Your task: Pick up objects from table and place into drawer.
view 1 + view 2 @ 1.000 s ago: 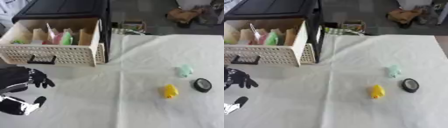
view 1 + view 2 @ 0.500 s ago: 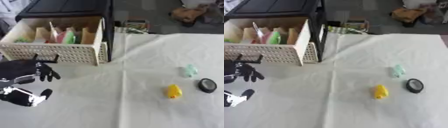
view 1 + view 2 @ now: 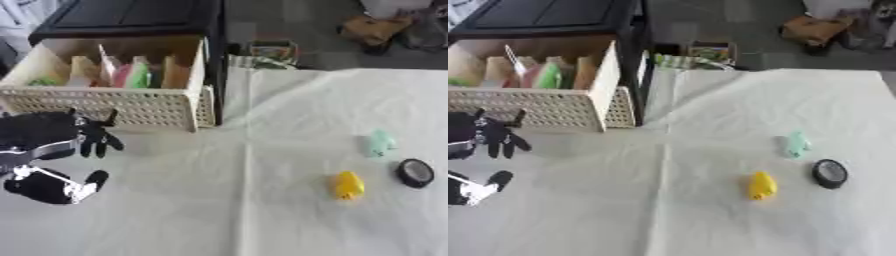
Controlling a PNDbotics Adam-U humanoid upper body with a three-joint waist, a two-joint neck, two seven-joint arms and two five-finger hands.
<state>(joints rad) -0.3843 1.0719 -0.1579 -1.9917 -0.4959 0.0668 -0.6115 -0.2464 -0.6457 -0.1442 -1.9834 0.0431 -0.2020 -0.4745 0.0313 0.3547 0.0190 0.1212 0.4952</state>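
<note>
Since a second ago the robot's left hand (image 3: pixel 61 145) has crept slightly rightward, and still hovers just in front of the cream lattice-sided plastic drawer (image 3: pixel 114 102), at about 9 o'clock in the left eye view. Its black fingers (image 3: pixel 98 142) hang downward, released and relaxed, grasping nothing; the thumb (image 3: pixel 87 182) sticks out below. No right hand shows in either view.

That drawer stands pulled open from the black cabinet (image 3: pixel 131 20) at 11 o'clock, with pink, green and tan items upright between its dividers.

Three things lie on the white cloth-covered worktop (image 3: pixel 262 210) at about 3 to 4 o'clock, well apart from the hand: a small yellow rounded toy (image 3: pixel 348 185), a pale mint-green figure (image 3: pixel 379 143) above it, and a black round roll with a pale centre (image 3: pixel 415 172) just right of both.
</note>
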